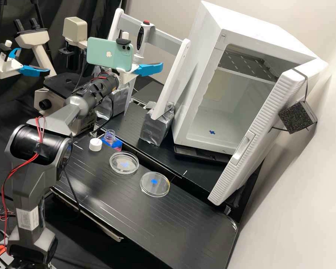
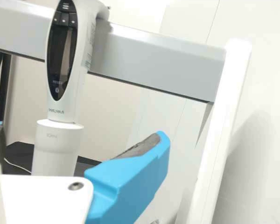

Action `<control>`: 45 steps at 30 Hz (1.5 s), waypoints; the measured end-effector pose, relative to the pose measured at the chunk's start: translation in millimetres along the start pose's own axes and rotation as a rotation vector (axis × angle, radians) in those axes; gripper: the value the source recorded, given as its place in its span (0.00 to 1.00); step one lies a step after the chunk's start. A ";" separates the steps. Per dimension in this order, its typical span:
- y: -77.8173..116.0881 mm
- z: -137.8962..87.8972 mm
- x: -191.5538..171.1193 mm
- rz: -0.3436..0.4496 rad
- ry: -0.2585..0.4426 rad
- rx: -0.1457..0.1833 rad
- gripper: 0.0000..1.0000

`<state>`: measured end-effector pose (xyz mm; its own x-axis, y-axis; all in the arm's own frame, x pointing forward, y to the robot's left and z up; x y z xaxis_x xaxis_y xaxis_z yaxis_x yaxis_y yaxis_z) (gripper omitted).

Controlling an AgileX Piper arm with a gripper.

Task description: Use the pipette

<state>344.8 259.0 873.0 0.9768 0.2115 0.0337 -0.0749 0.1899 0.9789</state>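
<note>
The gripper is raised at the rack, behind a phone mounted on the wrist; one blue finger shows there. In the wrist view the gripper is open, its two fingers wide apart. A white electronic pipette with a red top button hangs upright on the rack's grey crossbar, close beyond the gripper. From the wrist, the pipette is seen beyond the gap between the fingers, with its dark display and wide lower sleeve; its lower end is hidden. Nothing is visibly held.
The white rack stands on taped feet beside an open white incubator. On the bench are two round clear dishes, a white cap and an uncapped bottle. A microscope stands behind the arm.
</note>
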 end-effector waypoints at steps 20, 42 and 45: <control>-0.5 -1.1 2.6 -0.004 0.003 0.001 0.00; 1.1 -0.1 3.3 -0.004 0.001 0.001 0.00; 0.7 -0.2 3.3 -0.009 0.002 0.001 0.00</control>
<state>347.9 260.0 873.7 0.9769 0.2120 0.0249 -0.0663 0.1905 0.9794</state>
